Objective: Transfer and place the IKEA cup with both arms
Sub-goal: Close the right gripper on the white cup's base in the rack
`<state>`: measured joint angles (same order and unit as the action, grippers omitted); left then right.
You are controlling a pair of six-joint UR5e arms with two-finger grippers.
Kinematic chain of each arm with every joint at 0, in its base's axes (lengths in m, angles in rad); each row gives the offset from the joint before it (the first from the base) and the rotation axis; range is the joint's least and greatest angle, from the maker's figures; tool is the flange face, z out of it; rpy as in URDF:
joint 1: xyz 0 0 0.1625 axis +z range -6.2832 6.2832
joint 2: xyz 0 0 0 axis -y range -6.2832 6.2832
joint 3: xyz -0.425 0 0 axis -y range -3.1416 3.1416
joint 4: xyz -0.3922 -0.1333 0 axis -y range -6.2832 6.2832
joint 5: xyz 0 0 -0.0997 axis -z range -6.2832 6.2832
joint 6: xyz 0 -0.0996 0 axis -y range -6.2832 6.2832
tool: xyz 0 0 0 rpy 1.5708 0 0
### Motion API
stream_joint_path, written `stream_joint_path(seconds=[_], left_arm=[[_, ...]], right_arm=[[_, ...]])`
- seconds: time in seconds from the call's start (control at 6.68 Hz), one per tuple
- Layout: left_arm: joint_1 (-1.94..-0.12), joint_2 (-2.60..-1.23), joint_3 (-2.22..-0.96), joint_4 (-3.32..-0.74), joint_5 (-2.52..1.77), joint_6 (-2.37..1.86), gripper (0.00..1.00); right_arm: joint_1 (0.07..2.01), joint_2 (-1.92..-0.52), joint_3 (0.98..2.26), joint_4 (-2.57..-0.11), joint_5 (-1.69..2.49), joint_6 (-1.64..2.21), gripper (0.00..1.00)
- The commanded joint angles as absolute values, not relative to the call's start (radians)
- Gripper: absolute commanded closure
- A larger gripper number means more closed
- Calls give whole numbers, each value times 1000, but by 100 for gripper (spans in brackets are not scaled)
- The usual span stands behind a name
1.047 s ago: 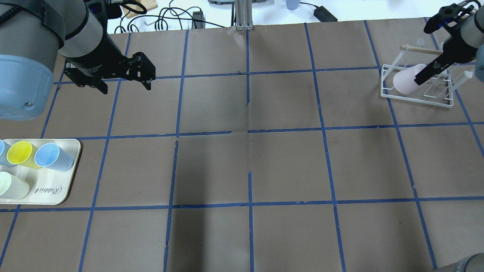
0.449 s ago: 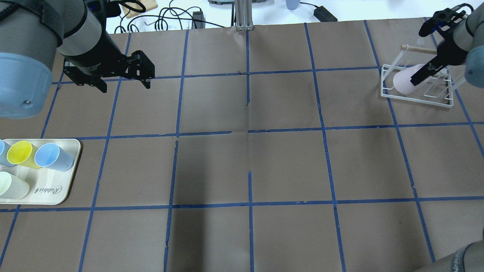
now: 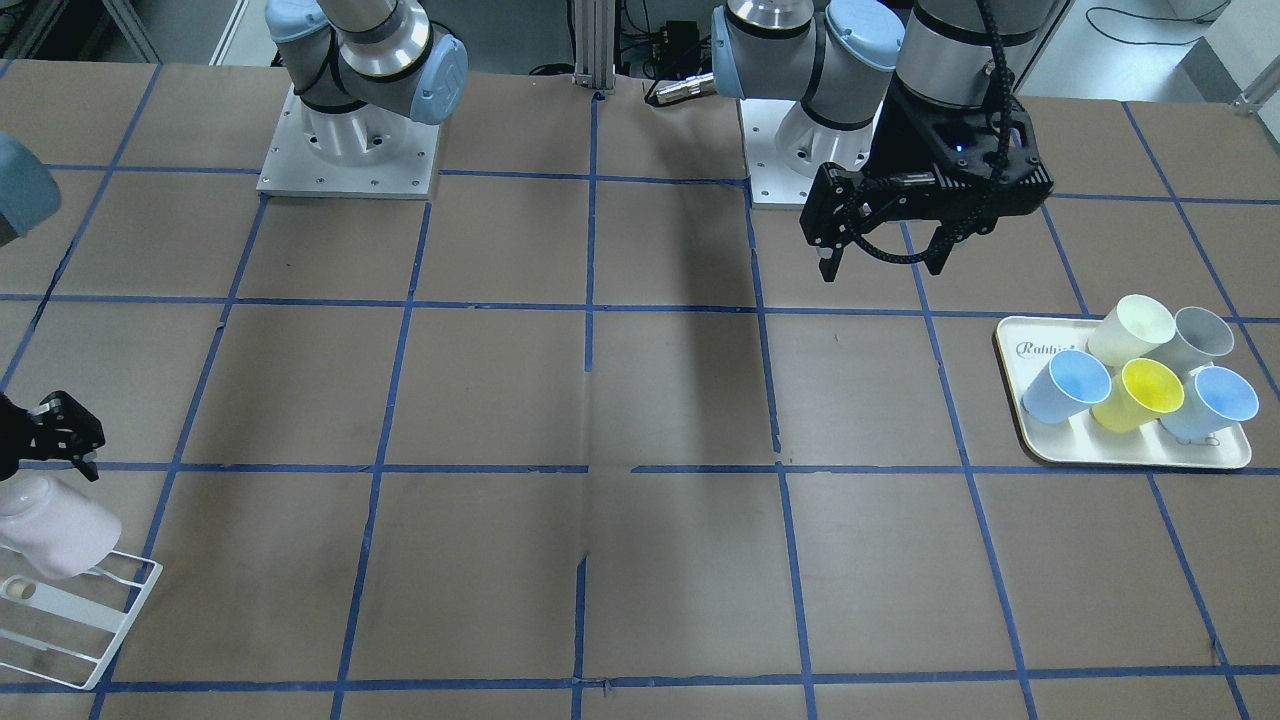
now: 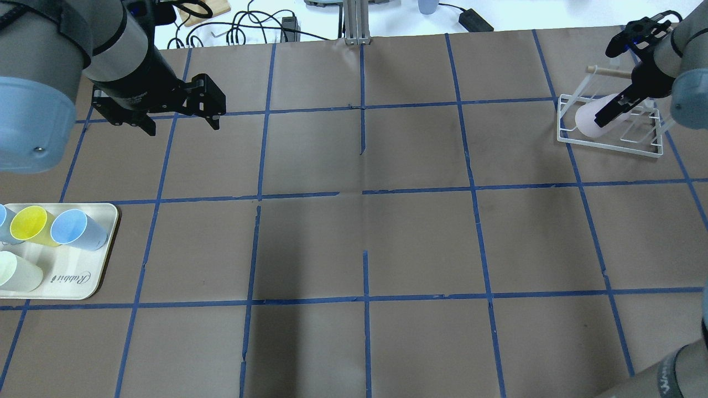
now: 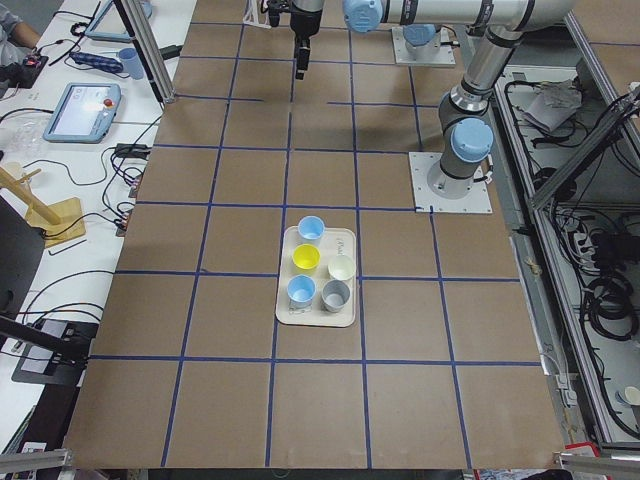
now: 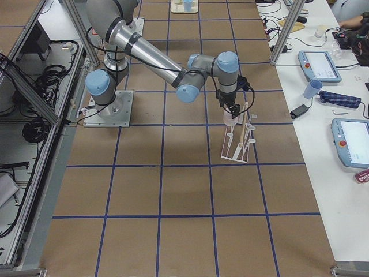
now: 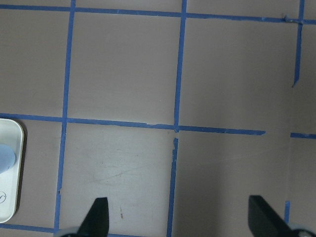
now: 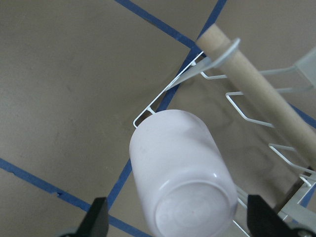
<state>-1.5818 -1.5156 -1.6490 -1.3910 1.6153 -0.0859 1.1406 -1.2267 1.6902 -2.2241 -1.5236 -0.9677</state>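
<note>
Your right gripper [image 8: 178, 219], spread wide, is just above the pale pink IKEA cup [image 8: 177, 163] — tilted, bottom up, on the white wire rack [image 4: 608, 145] — while your left gripper [image 4: 182, 124] hangs unclenched above the table [image 4: 310, 243].

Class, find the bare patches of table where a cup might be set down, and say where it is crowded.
Bare: the middle of the table, from the tray of cups on the robot's left to the wire rack on its right, and the near strip. Crowded: the tray, and the rack with the pink cup.
</note>
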Motion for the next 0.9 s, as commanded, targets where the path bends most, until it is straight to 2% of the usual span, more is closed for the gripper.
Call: stream_joint_path(seconds=[0.0,0.45,0.75], left_arm=[[-1582,-1516,-1649,-1391,1615,-86,0],[-1582,-1516,-1649,-1390,1614,-86,0],[-1582,-1516,-1649,-1390,1614,-86,0]], right_arm=[[1141,-1210,1689,-2238,-1493,-963,0],[1141,-1201,1687,-2237,-1505,-973,0],[1138,-1203,1690,-2226,-1509,-973,4]])
